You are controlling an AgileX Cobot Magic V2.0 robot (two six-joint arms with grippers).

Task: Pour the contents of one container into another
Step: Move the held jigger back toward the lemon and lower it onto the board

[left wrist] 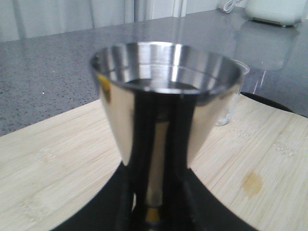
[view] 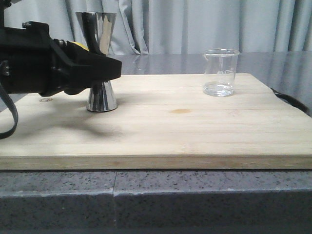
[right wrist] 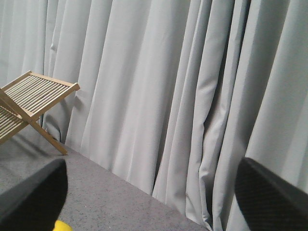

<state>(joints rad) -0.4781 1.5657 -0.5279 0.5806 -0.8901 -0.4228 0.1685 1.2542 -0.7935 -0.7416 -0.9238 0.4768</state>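
The steel jigger [view: 102, 96] stands upright on the left of the wooden board [view: 195, 139]. My left gripper [view: 110, 68] reaches in from the left and is shut on its narrow waist, which it hides. From the left wrist, the jigger [left wrist: 163, 91] fills the middle, its waist between my dark fingers [left wrist: 129, 197]. The glass beaker [view: 221, 73] stands alone at the board's back right with a little clear liquid in its bottom; its edge [left wrist: 232, 103] peeks out behind the jigger. My right gripper [right wrist: 154, 197] is open, empty, facing a curtain.
The board lies on a grey speckled counter [view: 146, 195]. A black cable [view: 288, 101] runs off the board's right edge. A small brown stain [view: 181, 111] marks the board's middle. A wooden folding rack [right wrist: 29, 96] stands by the curtain. A white appliance [left wrist: 274, 9] sits far back.
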